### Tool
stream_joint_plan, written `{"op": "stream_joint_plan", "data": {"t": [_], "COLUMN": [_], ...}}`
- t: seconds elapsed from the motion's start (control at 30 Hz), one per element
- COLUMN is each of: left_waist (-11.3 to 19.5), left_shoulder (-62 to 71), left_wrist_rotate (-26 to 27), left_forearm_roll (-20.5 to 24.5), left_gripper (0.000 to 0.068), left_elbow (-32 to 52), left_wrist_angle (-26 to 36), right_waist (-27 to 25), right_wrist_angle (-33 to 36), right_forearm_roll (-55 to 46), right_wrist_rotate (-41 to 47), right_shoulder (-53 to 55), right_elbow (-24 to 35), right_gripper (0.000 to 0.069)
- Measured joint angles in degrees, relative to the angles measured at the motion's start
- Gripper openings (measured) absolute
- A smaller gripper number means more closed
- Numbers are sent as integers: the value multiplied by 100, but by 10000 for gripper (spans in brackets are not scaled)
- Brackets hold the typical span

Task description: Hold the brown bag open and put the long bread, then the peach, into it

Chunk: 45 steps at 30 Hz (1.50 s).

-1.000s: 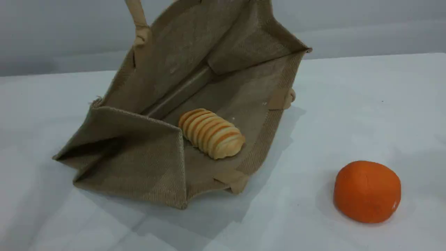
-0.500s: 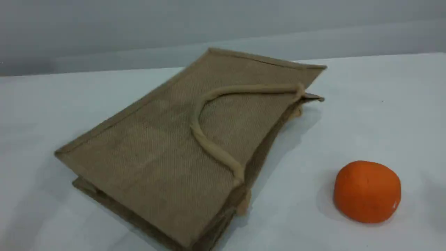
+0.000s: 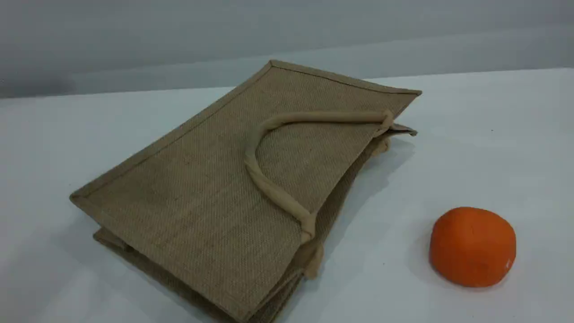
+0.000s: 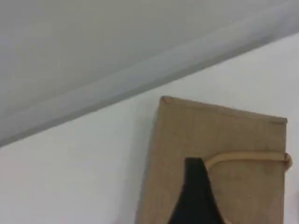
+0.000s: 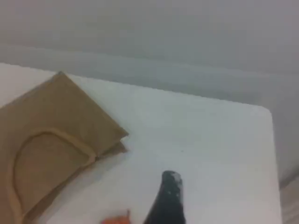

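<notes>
Coarse woven jute brown bag [image 3: 202,202], padded cloth handle [image 3: 269,188], matt orange fruit [image 3: 472,246]

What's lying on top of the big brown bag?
A beige loop handle lies flat on the tan woven jute bag. The bag is collapsed shut, so anything inside is hidden.

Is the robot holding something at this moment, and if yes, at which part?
Nothing is held. The brown bag lies flat and closed on the table, its handle free. Both grippers are above it, away from everything.

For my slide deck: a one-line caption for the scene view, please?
Brown bag lying flat and closed on the white table, beige handle on top, an orange fruit beside it.
</notes>
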Motion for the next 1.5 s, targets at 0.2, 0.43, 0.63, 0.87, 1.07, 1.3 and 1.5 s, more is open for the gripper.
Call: {"op": "stream_joint_plan", "data": {"t": [0.2, 0.43, 0.63, 0.87, 1.07, 1.3, 1.5], "left_waist": [0, 0, 0, 0, 0, 0, 0], "left_shoulder": [-1251, -2979, -4644, -6470, -7652, -8027, -8027], "left_wrist_rotate": [16, 16, 16, 47, 48, 48, 48], "left_forearm_roll": [-5, -5, -5, 1, 13, 40, 40], "left_gripper": [475, 475, 475, 475, 475, 475, 475], "left_elbow": [1005, 2687, 4169, 5615, 6656, 7597, 8268], "left_wrist_angle": [0, -6, -4, -5, -5, -28, -396], "right_waist": [0, 0, 0, 0, 0, 0, 0], "right_wrist_angle": [57, 41, 48, 48, -346, -692, -778], "right_forearm_roll": [208, 478, 605, 860, 912, 1148, 1189], "right_wrist_rotate": [-37, -185, -246, -354, -829, -1177, -1201], "right_shoulder": [-930, -1971, -2815, -3851, -4550, -4745, -4740], "right_elbow": [0, 135, 979, 2577, 3840, 4723, 5133], "right_gripper": [584, 584, 584, 584, 584, 584, 584]}}
